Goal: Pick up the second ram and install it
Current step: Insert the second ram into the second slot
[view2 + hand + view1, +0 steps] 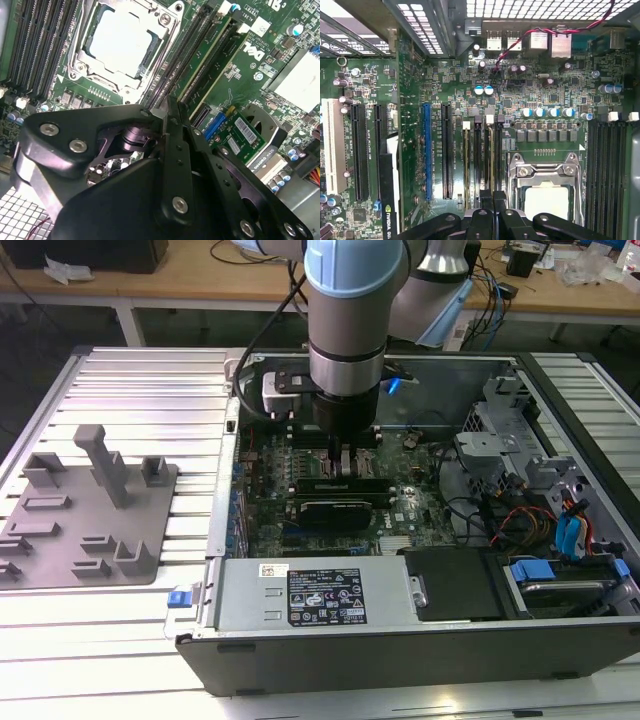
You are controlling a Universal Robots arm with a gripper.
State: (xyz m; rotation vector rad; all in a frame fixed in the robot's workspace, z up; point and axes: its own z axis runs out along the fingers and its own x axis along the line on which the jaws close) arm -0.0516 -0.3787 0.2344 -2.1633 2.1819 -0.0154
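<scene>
Over the open computer case [400,645] on the ribbed desk [130,390], we see the arm reaching straight down, its claw [345,455] low above the motherboard [270,530]. Both wrist views show the 2 fingers pressed together with no gap, pinching nothing, the tips [492,192] [169,107] lined up with the memory slots just beside the processor socket [547,185] [122,40]. In the first wrist view, a thin pale edge runs along the slot directly ahead of the tips; we take this for the second ram [491,150], standing edge-up in its slot. We cannot tell whether the tips touch it or whether it is fully seated. Another stick [467,160] [210,60] stands in a slot farther from the socket. In the exterior view, a black graphics card [340,505] lies just in front of the claw, and a gray holder tray [90,515] rests on the desk toward the exterior view's left.
</scene>
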